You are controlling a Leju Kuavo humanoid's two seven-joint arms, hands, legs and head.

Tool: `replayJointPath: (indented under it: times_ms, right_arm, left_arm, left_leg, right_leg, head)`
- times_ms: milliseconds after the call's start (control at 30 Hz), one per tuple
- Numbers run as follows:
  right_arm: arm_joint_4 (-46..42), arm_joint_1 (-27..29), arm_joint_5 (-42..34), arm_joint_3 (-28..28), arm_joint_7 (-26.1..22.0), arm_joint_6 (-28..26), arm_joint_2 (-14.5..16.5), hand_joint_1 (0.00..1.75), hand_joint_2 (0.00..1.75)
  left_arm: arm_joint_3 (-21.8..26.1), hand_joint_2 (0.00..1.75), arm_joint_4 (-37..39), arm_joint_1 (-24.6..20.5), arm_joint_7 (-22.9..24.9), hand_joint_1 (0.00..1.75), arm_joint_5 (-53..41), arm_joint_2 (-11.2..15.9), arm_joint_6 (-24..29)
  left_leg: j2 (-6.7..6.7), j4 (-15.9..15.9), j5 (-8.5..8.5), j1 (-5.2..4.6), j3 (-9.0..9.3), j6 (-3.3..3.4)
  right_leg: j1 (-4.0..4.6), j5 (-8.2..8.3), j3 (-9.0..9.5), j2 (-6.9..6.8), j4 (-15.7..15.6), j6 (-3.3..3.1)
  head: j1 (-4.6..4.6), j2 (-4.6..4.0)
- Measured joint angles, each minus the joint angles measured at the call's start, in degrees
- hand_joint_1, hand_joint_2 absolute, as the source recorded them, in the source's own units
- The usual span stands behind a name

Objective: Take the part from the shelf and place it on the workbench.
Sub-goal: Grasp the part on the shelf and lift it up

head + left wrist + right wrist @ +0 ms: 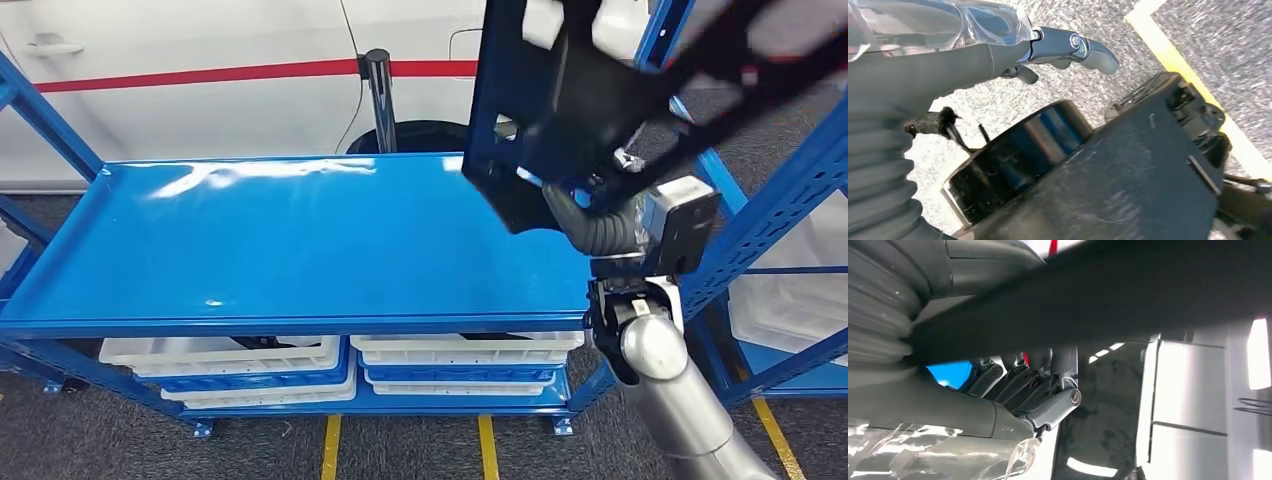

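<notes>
At lower right of the head view, the right arm (672, 385) is a polished silver tube ending in a black ribbed cuff and a grey box. The left hand (1068, 46) has grey fingers with silver screws and clear plastic wrap.

Looks like a factory or auto workshop floor — blue steel racking (300, 240) with white plastic bins (230, 355) stacked underneath, yellow lane lines (487, 445) on grey floor, and a white car body (200, 60) parked right behind.
</notes>
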Motion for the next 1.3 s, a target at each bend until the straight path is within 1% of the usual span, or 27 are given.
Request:
replayJointPath:
  times_ms: [67,100,167,233,267,333,367,400,433,467,533,567,600,667,733,800,867,900,933,967,1033,1067,1100,1200,1233,1267,1300]
  right_arm:
    - [-2.02,3.20,-0.22,-0.47,-1.57,0.40,-0.25,1.75,1.75]
    - [-2.90,4.99,-0.25,-0.65,-2.25,0.76,-0.35,1.75,1.75]
    - [-4.43,8.60,-0.05,-0.86,-3.46,1.32,-0.48,1.75,1.75]
    - [-5.71,11.68,0.60,-0.93,-4.40,1.67,-0.55,1.75,1.75]
    - [-6.24,12.96,0.99,-0.95,-4.76,1.82,-0.55,1.75,1.75]
    - [-7.06,15.22,1.63,-1.00,-5.23,2.14,-0.56,1.75,1.75]
    - [-7.32,16.20,1.79,-1.02,-5.33,2.29,-0.57,1.75,1.75]
    - [-7.53,17.08,1.92,-1.02,-5.40,2.45,-0.57,1.75,1.75]
    - [-7.75,17.80,2.03,-1.02,-5.45,2.61,-0.57,1.75,1.75]
    - [-8.01,18.38,2.15,-1.03,-5.50,2.73,-0.57,1.75,1.75]
    - [-8.61,19.15,2.28,-1.12,-5.62,2.90,-0.58,1.75,1.75]
    - [-8.84,19.43,2.29,-1.21,-5.66,2.94,-0.60,1.75,1.75]
    - [-9.00,19.74,2.29,-1.31,-5.68,2.98,-0.62,1.75,1.75]
    - [-9.18,20.40,2.27,-1.50,-5.67,3.00,-0.66,1.75,1.75]
    - [-9.45,20.99,2.11,-1.73,-5.59,2.98,-0.72,1.75,1.75]
    - [-9.74,21.54,1.87,-1.97,-5.38,2.75,-0.81,1.75,1.75]
    - [-9.88,22.36,1.76,-2.17,-4.88,2.29,-0.90,1.75,1.75]
    - [-9.91,22.83,1.76,-2.26,-4.59,2.04,-0.93,1.75,1.75]
    - [-9.94,23.23,1.79,-2.29,-4.33,1.79,-0.95,1.75,1.75]
    - [-9.99,23.52,1.85,-2.31,-4.08,1.52,-0.96,1.75,1.75]
    - [-10.22,23.92,2.14,-2.42,-3.57,0.84,-0.99,1.75,1.75]
    - [-10.39,24.11,2.30,-2.50,-3.33,0.54,-1.00,1.75,1.75]
    - [-10.60,24.38,2.45,-2.59,-3.10,0.24,-1.01,1.75,1.75]
    - [-11.04,25.35,2.73,-2.68,-2.76,-0.34,-1.03,1.75,1.75]
    - [-11.14,25.63,2.78,-2.68,-2.75,-0.48,-1.05,1.75,1.75]
    - [-11.28,25.90,2.81,-2.70,-2.75,-0.62,-1.07,1.75,1.75]
    - [-11.41,26.14,2.81,-2.72,-2.76,-0.77,-1.08,1.75,1.75]
  left_arm:
    - [0.20,1.75,0.01,-0.40,0.91,0.00,-0.08,0.08,-0.01]
    - [0.32,1.75,0.02,-0.55,1.50,0.00,-0.07,0.13,-0.01]
    - [0.61,1.75,0.02,-0.65,2.17,0.00,0.28,0.20,-0.01]
    - [0.95,1.75,0.02,-0.54,1.91,0.00,1.17,0.27,-0.01]
    - [1.11,1.75,0.02,-0.48,1.58,0.00,1.61,0.30,-0.01]
    - [1.40,1.75,0.02,-0.55,1.05,0.00,1.98,0.31,-0.28]
    - [1.55,1.75,0.02,-0.67,1.00,0.00,1.98,0.31,-0.55]
    - [1.69,1.75,0.02,-0.78,1.05,0.00,1.96,0.31,-0.85]
    - [1.83,1.75,0.02,-0.81,1.12,0.00,1.95,0.31,-1.08]
    - [1.96,1.75,0.02,-0.72,1.26,0.00,1.92,0.31,-1.18]
    - [2.15,1.75,0.02,-0.38,1.52,0.00,1.91,0.36,-1.21]
    - [2.22,1.75,0.03,-0.23,1.61,0.00,1.93,0.41,-1.21]
    - [2.27,1.75,0.03,-0.11,1.64,0.00,2.02,0.45,-1.21]
    - [2.37,1.75,0.04,0.04,1.64,0.00,2.27,0.50,-1.22]
    - [2.53,1.75,0.04,0.14,1.64,0.00,2.67,0.51,-1.21]
    - [2.70,1.75,0.04,0.20,1.82,0.00,3.20,0.50,-1.21]
    - [2.86,1.75,0.04,0.27,2.22,0.00,3.70,0.51,-1.21]
    - [2.98,1.75,0.04,0.31,2.45,0.00,3.87,0.51,-1.21]
    - [3.16,1.75,0.04,0.34,2.64,0.00,4.05,0.51,-1.21]
    - [3.36,1.75,0.04,0.36,2.84,0.00,4.20,0.51,-1.21]
    - [3.68,1.75,0.04,0.35,3.19,0.00,4.43,0.51,-1.21]
    - [3.76,1.75,0.04,0.33,3.32,0.00,4.52,0.51,-1.21]
    - [3.83,1.75,0.04,0.31,3.41,0.00,4.58,0.52,-1.21]
    - [4.10,1.75,0.05,0.31,3.76,0.00,4.79,0.57,-1.21]
    - [4.19,1.75,0.07,0.31,3.91,0.00,4.86,0.60,-1.21]
    - [4.26,1.75,0.08,0.29,4.05,0.00,4.93,0.63,-1.21]
    - [4.34,1.75,0.08,0.23,4.15,0.00,4.97,0.66,-1.28]
  left_leg:
    - [-0.07,0.84,-0.72,-0.08,-0.13,-0.74]
    - [-0.09,1.09,-0.96,-0.18,-0.17,-1.00]
    - [-0.10,1.16,-1.12,-0.07,-0.12,-1.28]
    - [-0.05,2.86,-2.41,0.17,-0.67,-1.69]
    - [-0.02,5.25,-3.91,0.26,-1.63,-1.97]
    - [0.00,12.95,-7.86,0.32,-4.81,-2.42]
    - [0.00,16.52,-9.27,0.34,-6.26,-2.52]
    - [0.00,18.52,-9.76,0.33,-6.97,-2.50]
    - [0.00,18.20,-9.16,0.31,-6.59,-2.33]
    - [0.00,15.49,-7.58,0.27,-5.13,-2.04]
    - [0.00,6.94,-4.05,0.00,-0.85,-1.14]
    - [0.06,3.63,-3.05,-0.22,0.64,-0.81]
    - [0.09,1.75,-2.68,-0.46,1.41,-0.61]
    - [0.11,0.96,-2.66,-0.77,1.45,-0.49]
    - [0.06,0.41,-2.16,-0.55,1.63,-0.07]
    - [0.11,-0.06,-1.70,-0.28,1.84,0.42]
    - [0.14,-0.05,-1.58,-0.29,1.77,0.65]
    - [0.14,-0.02,-1.55,-0.29,1.75,0.65]
    - [0.13,0.05,-1.52,-0.27,1.75,0.64]
    - [0.11,0.16,-1.53,-0.21,1.76,0.59]
    - [0.09,0.68,-1.77,-0.17,1.66,0.23]
    - [0.08,1.13,-1.97,-0.25,1.44,-0.05]
    - [0.07,1.48,-2.09,-0.32,1.18,-0.37]
    - [0.05,1.87,-2.06,-0.28,0.59,-1.17]
    - [0.05,2.38,-2.62,-0.21,0.34,-1.44]
    - [0.05,3.77,-3.93,-0.11,-0.18,-1.72]
    - [0.05,6.30,-5.97,-0.01,-1.03,-2.02]
  right_leg:
    - [-0.27,2.35,3.17,0.04,-6.45,-0.05]
    - [-0.24,2.56,3.78,0.12,-7.67,-0.35]
    - [-0.04,2.53,3.85,0.28,-7.84,-1.27]
    - [-0.03,2.66,3.87,0.28,-7.89,-1.92]
    - [-0.09,2.72,3.87,0.27,-7.93,-2.16]
    - [-0.03,2.70,3.84,0.20,-7.93,-2.39]
    - [0.03,2.68,3.83,0.15,-7.93,-2.43]
    - [0.09,2.67,3.84,0.12,-7.93,-2.44]
    - [0.16,2.66,3.87,0.13,-7.93,-2.44]
    - [0.22,2.66,3.91,0.20,-7.93,-2.44]
    - [0.37,2.67,3.93,0.34,-7.92,-2.38]
    - [0.41,2.71,3.86,0.39,-7.93,-2.27]
    - [0.42,2.76,3.77,0.38,-7.94,-2.12]
    - [0.33,2.96,3.71,0.26,-8.12,-1.60]
    - [0.22,2.35,3.52,0.11,-7.46,-1.08]
    - [0.25,-0.67,1.49,0.09,-2.72,-0.78]
    - [0.33,-4.46,-2.06,0.09,5.23,-0.58]
    - [0.31,-5.23,-3.22,0.09,7.90,-0.47]
    - [0.29,-4.86,-3.36,0.08,8.41,-0.38]
    - [0.24,-3.45,-2.36,0.06,6.54,-0.30]
    - [0.12,0.28,1.64,-0.04,-1.31,-0.16]
    - [0.10,1.50,3.18,-0.02,-4.60,-0.29]
    - [0.13,2.12,4.02,0.02,-6.61,-0.49]
    - [0.36,2.58,3.77,0.13,-7.36,-1.54]
    - [0.32,2.81,3.58,0.09,-7.41,-1.95]
    - [0.23,3.09,3.33,0.03,-7.48,-2.39]
    - [0.13,3.38,3.00,-0.03,-7.54,-2.79]
  head:
    - [-0.02,-0.01]
    - [-0.03,-0.01]
    - [-0.07,0.00]
    - [-0.09,0.01]
    - [-0.12,0.01]
    - [-0.14,-0.01]
    - [-0.14,-0.01]
    - [-0.14,-0.01]
    - [-0.15,0.00]
    - [-0.15,0.00]
    - [-0.15,0.00]
    - [-0.15,0.00]
    - [-0.15,0.00]
    - [-0.14,-0.01]
    - [-0.13,0.00]
    - [-0.11,0.00]
    - [-0.10,0.00]
    - [-0.09,0.00]
    - [-0.09,0.00]
    - [-0.09,-0.01]
    - [-0.08,0.01]
    - [-0.09,0.01]
    - [-0.10,0.01]
    - [-0.10,0.00]
    - [-0.11,0.00]
    - [-0.12,0.00]
    - [-0.13,-0.01]
